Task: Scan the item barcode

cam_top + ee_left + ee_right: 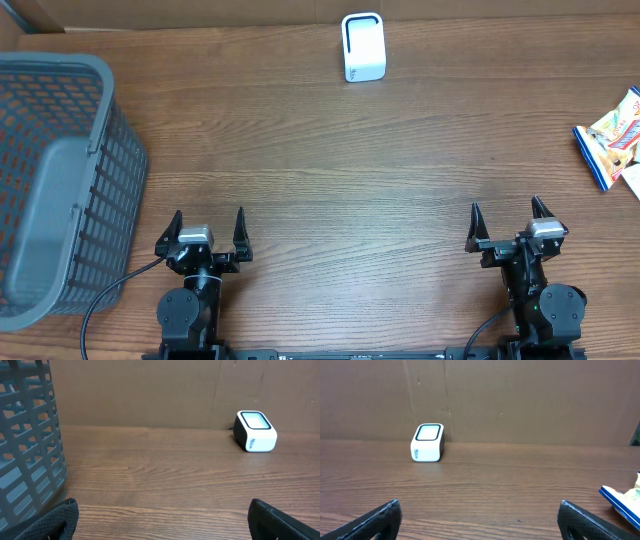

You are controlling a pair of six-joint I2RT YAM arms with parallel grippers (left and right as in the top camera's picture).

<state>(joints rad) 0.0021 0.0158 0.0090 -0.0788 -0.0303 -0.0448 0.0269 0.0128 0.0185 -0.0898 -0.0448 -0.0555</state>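
Snack packets (612, 138) lie at the table's far right edge, partly cut off by the overhead frame, with a blue border and orange and cream printing. These look like the item to be scanned. They sit flat, touched by nothing, well apart from both arms, and nearer the right arm, so I judge that arm is the natural one to fetch them. Their print is too small and too cropped to read, and no barcode shows.

The white scanner (362, 47) stands upright at the back of the table near the middle, against the brown cardboard backdrop. Its dark-rimmed window faces up and slightly forward, probably so that an item held above it can be read. A short dark marking on its side shows in both wrist views but is too blurred to make out.

The right gripper (508, 223) rests at the near edge with its fingers spread wide and nothing between them. The left gripper (208, 229) is likewise fully spread and empty, just beside the grey plastic basket (60, 180), which may be meant to receive scanned goods.
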